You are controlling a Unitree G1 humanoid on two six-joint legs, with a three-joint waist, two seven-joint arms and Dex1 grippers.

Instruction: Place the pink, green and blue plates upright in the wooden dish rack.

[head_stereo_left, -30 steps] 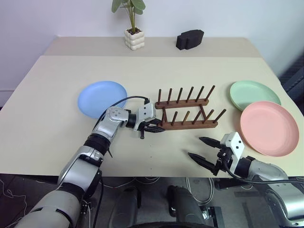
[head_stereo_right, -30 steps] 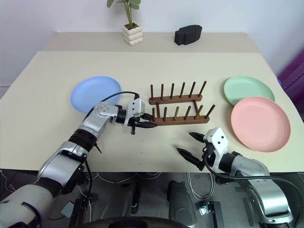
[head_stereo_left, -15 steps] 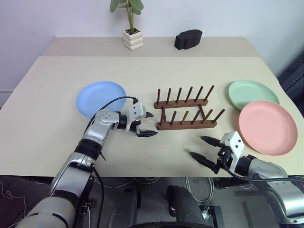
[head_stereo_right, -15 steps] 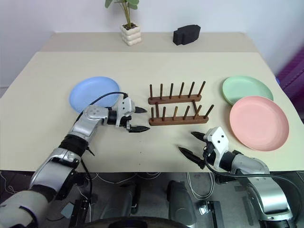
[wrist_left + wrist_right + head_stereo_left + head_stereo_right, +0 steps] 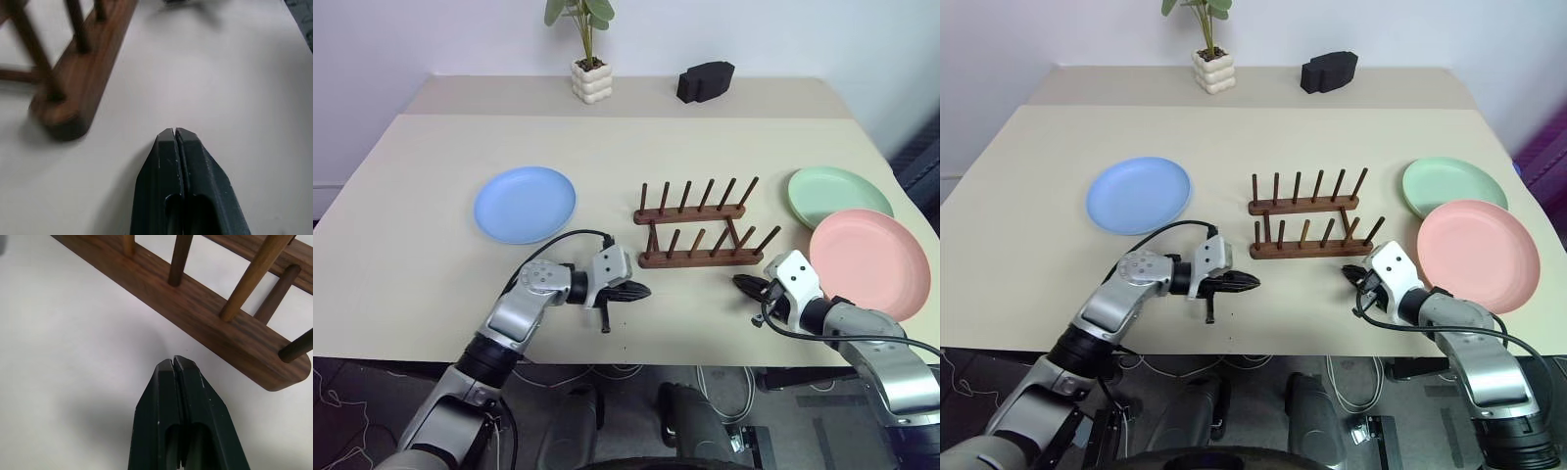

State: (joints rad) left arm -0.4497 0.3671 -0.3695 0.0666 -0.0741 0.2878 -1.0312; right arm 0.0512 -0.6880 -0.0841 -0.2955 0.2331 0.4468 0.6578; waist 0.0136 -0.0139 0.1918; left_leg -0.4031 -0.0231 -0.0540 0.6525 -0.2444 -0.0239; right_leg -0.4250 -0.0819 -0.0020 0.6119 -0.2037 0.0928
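Both black two-fingered grippers, left [image 5: 639, 291] and right [image 5: 745, 285], sit clenched and empty beside the bare dark wooden peg rack [image 5: 697, 235]; no plate is lifted yet; reopening comes next.

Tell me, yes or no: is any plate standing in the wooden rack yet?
No. The rack holds nothing between its pegs, and all three plates lie flat on the table.

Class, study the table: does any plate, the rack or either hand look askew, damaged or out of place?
Nothing stands out. The wooden dish rack stands level and empty; the blue plate, green plate and pink plate lie flat, the pink overlapping the green's edge.
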